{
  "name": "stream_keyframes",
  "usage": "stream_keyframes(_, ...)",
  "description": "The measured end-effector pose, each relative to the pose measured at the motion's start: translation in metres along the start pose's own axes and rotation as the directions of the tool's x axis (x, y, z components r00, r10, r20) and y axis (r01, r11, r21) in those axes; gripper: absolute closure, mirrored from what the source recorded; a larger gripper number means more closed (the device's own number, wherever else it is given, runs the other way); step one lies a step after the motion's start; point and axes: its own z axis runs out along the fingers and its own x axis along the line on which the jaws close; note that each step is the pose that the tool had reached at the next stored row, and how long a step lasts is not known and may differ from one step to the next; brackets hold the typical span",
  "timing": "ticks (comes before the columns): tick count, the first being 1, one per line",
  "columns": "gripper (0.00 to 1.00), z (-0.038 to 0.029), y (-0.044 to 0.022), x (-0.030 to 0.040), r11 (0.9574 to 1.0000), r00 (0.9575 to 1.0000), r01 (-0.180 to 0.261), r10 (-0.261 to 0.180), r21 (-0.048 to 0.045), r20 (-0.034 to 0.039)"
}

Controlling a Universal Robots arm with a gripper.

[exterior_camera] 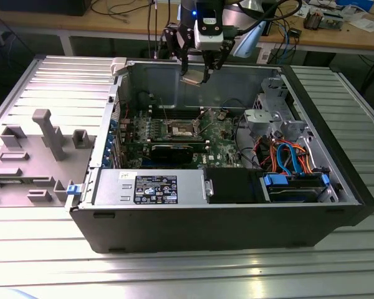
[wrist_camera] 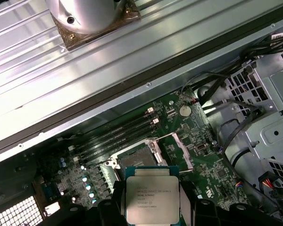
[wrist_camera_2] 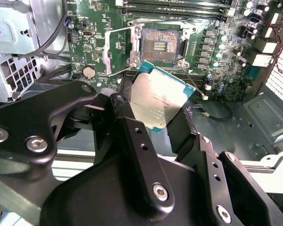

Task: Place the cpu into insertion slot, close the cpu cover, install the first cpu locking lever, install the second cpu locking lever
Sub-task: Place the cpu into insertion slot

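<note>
High above the insertion slot (wrist_camera_2: pixel 160 47), well apart from it, I am holding the cpu (wrist_camera_2: pixel 158 99) in the gripper (wrist_camera_2: pixel 156 127). Its two black fingers (wrist_camera_2: pixel 129 125) are pinching the chip by opposite edges. I am gripping it that way, by my judgement, so that the silver-grey top is facing up and the underside is hanging free, with nothing of the gripper lying between chip and slot. In the first wrist view the cpu (wrist_camera: pixel 152 200) is sitting level between the fingers (wrist_camera: pixel 115 205), and the slot (wrist_camera: pixel 137 155) is lying bare beyond it, its field of contacts exposed and nothing seated there. Just beside the slot a thin silvery frame is standing away from the contacts. I am taking it for the cpu cover (wrist_camera_2: pixel 117 52) swung open, though the angle is making that hard to confirm. Open like that, it is leaving the way down to the slot unobstructed. In the exterior view the gripper (exterior_camera: pixel 196 71) is hanging over the slot (exterior_camera: pixel 182 129) at about the height of the computer case (exterior_camera: pixel 206 218) rim, so the placing of the cpu is still to be done.
</note>
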Motion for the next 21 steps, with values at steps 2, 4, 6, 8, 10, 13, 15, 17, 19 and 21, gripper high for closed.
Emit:
stream_keyframes(2, 0.46, 0.0, -0.0001, 0.0001, 1.0, 1.0, 0.0, 0.0, 0.0, 0.0)
stream_keyframes(4, 0.46, 0.0, -0.0001, 0.0003, 1.0, 1.0, 0.0, 0.0, 0.0, 0.0)
stream_keyframes(6, 0.46, 0.0, -0.0002, 0.0004, 1.0, 1.0, 0.0, 0.0, 0.0, 0.0)
stream_keyframes(8, 0.46, 0.0, -0.0002, 0.0005, 1.0, 1.0, 0.0, 0.0, 0.0, 0.0)
stream_keyframes(10, 0.46, 0.0, -0.0003, 0.0005, 1.0, 1.0, 0.0, 0.0, 0.0, 0.0001)
stream_keyframes(13, 0.46, 0.0, -0.0003, 0.0005, 1.0, 1.0, -0.01, 0.01, -0.0002, 0.0009)
stream_keyframes(15, 0.46, 0.0, -0.0003, 0.0006, 0.9997, 0.9997, -0.023, 0.023, -0.0003, 0.0021)
stream_keyframes(17, 0.46, 0.0001, -0.0003, 0.0006, 0.9994, 0.9994, -0.036, 0.036, -0.0006, 0.0032)
stream_keyframes(19, 0.46, 0.0002, -0.0003, 0.0005, 0.9985, 0.9984, -0.056, 0.056, -0.0011, 0.0049)
stream_keyframes(21, 0.46, 0.0004, -0.0003, 0.0005, 0.9975, 0.9975, -0.071, 0.071, -0.0016, 0.0063)
